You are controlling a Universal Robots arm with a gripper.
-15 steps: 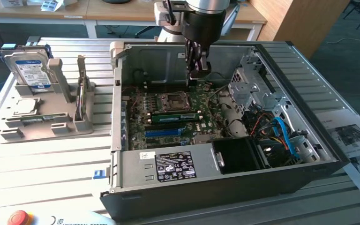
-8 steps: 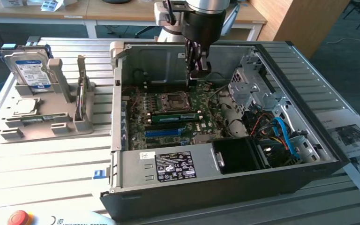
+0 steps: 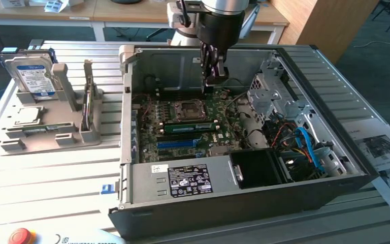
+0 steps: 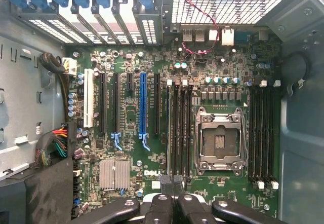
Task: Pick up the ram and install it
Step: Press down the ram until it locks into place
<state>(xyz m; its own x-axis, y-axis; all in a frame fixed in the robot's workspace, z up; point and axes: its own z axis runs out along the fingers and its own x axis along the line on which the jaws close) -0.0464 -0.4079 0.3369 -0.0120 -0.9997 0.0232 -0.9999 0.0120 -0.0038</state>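
Clipped and unreadable
The red button [image 3: 20, 237] is cut by the exterior view's bottom edge; the tool [image 4: 174, 197] is partly cut off in the wrist view; the power supply label [image 3: 190, 180] is too small to read.

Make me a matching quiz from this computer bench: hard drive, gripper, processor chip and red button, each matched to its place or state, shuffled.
1 hard drive
2 gripper
3 processor chip
4 red button

A lying flat on the grey holder
B shut, over the motherboard
C on the table, at the exterior view's lower left
D standing upright in the grey holder

Pairs: 1-D, 2-B, 3-A, 4-C
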